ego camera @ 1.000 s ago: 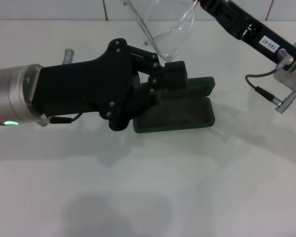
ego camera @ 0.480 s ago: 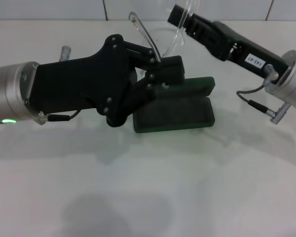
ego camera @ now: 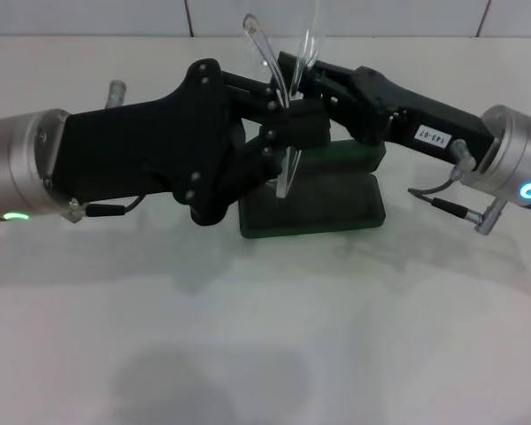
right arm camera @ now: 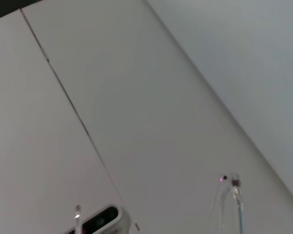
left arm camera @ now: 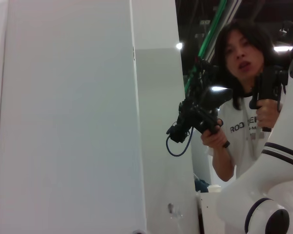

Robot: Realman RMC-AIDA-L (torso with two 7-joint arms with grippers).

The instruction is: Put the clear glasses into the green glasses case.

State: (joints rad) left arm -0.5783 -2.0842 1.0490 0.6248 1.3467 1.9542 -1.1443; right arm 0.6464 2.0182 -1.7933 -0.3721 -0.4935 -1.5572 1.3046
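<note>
The green glasses case (ego camera: 323, 208) lies open on the white table, its lid (ego camera: 358, 155) standing up at the back. My left gripper (ego camera: 299, 133) reaches in from the left and is shut high above the case. From the right, my right gripper (ego camera: 294, 73) is shut on the clear glasses (ego camera: 288, 168). They hang edge-on high above the case's left part, right beside the left fingers, with one thin arm (ego camera: 259, 44) sticking up. Clear arm tips (right arm camera: 230, 192) show in the right wrist view.
A small metal connector sticks out from my left wrist. A tiled wall (ego camera: 115, 16) runs along the table's far edge. A cable (ego camera: 442, 202) loops off my right wrist. The left wrist view shows a wall and a person (left arm camera: 244, 97) farther off.
My right gripper has swung left and down from the back right, bringing the clear glasses over the open case. The left gripper has hardly moved.
</note>
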